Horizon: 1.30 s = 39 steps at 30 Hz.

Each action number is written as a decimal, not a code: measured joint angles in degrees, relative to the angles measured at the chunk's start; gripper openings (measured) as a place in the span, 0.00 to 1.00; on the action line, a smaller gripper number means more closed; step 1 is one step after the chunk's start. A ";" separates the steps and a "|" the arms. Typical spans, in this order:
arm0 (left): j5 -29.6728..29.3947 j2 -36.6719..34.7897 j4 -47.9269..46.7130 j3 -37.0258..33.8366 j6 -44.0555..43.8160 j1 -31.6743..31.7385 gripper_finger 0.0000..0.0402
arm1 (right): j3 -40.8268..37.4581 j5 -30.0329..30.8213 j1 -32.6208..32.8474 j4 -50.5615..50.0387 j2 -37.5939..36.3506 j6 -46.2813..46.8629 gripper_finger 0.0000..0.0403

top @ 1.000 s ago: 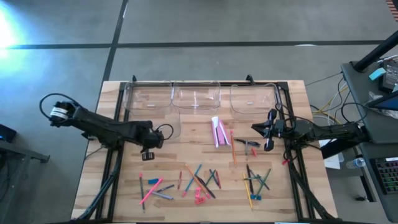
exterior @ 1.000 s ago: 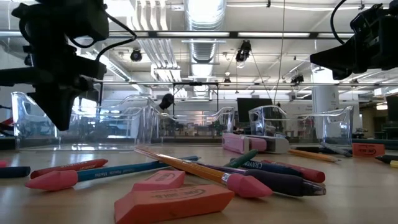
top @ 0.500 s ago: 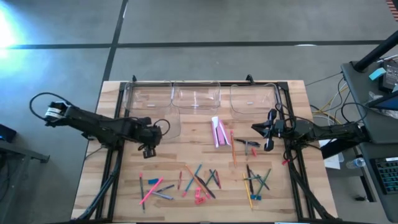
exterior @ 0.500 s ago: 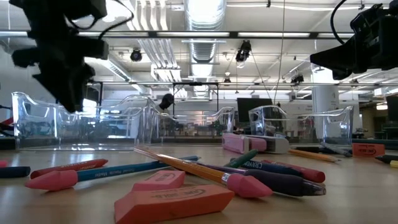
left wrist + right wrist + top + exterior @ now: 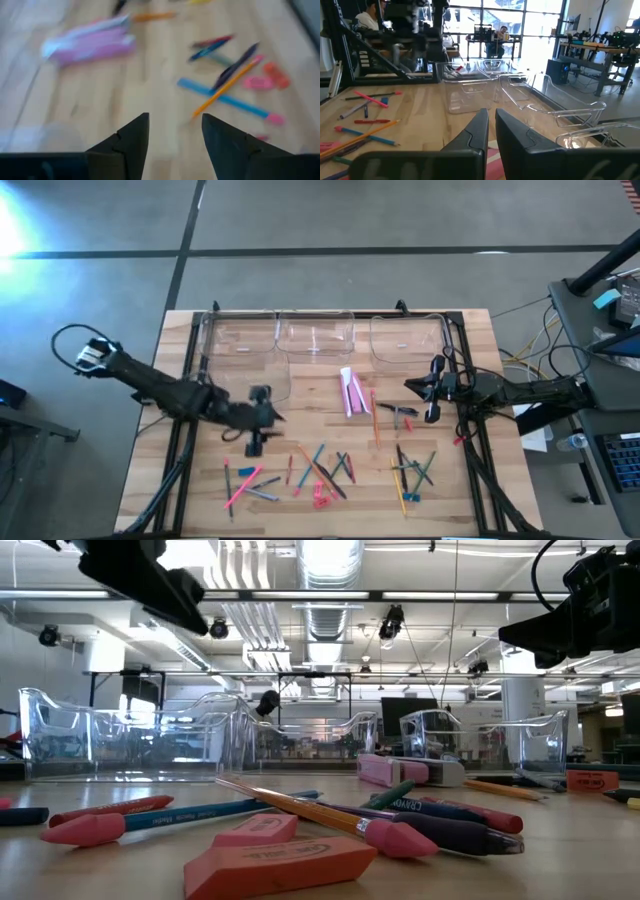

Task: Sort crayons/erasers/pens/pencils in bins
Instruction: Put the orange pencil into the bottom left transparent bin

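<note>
Change: the left gripper has swung away from the table's left side toward the middle, and its fingers have gone from pressed together to parted; the right arm has not moved.
Erasers: in the low view two pink-red erasers lie nearest the front edge, one just behind the other; from above they show as a small pink clump near the front edge, so an exact count is not possible there.
Sticks: a scatter of coloured pens, pencils and crayons lies along the front half of the table; too many overlap to count.
Pink pack: one pink and white pack lies at mid-table, toward the back.
Bins: four clear bins; three stand in a row along the back edge, the fourth sits just in front of the left one.
Left gripper: jaws apart with nothing between them, hovering over bare wood left of centre, just behind the scatter.
Right gripper: the right gripper hangs near the right edge, fingers drawn nearly together, gripping nothing.
</note>
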 joint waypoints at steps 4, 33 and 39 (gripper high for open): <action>-0.07 8.82 5.48 2.51 2.55 -1.57 0.42 | 0.00 0.02 0.00 -0.01 0.00 0.00 0.07; 3.10 34.96 7.92 10.94 6.72 -1.56 0.42 | -0.02 0.02 0.00 -0.01 0.00 0.00 0.07; 3.59 35.80 8.00 10.24 6.71 -1.56 0.42 | 0.00 0.00 0.00 -0.01 0.00 0.00 0.07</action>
